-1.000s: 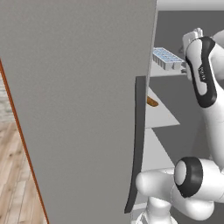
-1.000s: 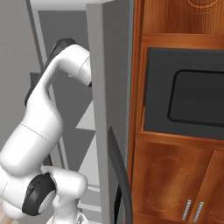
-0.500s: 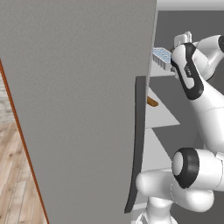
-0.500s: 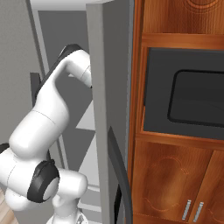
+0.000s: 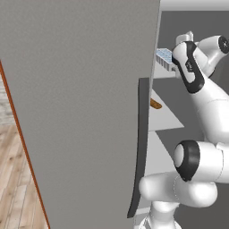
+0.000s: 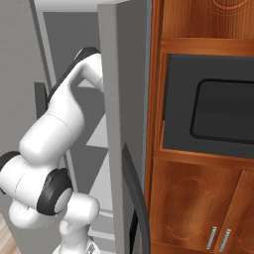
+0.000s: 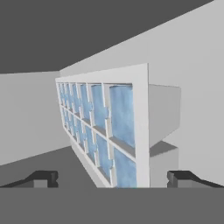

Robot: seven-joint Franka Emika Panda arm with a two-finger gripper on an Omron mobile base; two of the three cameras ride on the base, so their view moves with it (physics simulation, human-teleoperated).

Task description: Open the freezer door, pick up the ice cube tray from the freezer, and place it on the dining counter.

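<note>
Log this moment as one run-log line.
freezer door: open | pincer: open, straddling near end of ice cube tray | tray: on freezer shelf, not gripped

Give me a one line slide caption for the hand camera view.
Open gripper closing in on the ice cube tray inside the freezer, fingertips spread to either side of the tray's near end.
</note>
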